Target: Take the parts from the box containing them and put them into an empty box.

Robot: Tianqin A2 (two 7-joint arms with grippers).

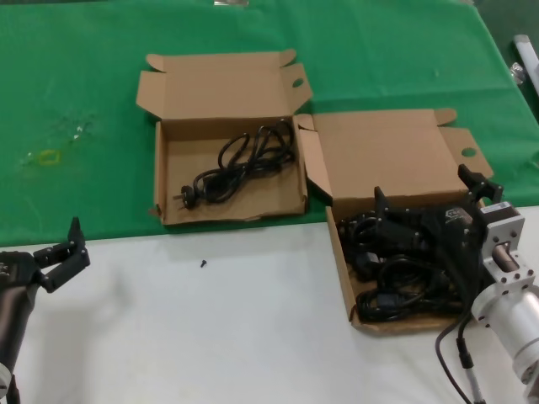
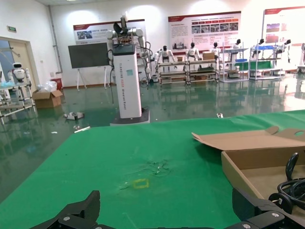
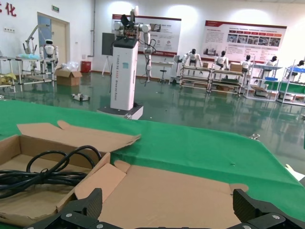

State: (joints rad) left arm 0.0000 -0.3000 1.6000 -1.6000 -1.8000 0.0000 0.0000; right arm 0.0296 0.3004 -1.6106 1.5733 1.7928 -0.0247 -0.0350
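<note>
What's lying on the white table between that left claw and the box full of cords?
In the head view, one small dark speck sits on the white table between the left tool and the box of cords; otherwise that stretch is bare.

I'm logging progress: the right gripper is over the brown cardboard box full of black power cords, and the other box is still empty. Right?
Not quite. The head view shows the left brown cardboard box already holds one black coiled power cord. The right gripper is indeed over the full brown cardboard box of cords.
</note>
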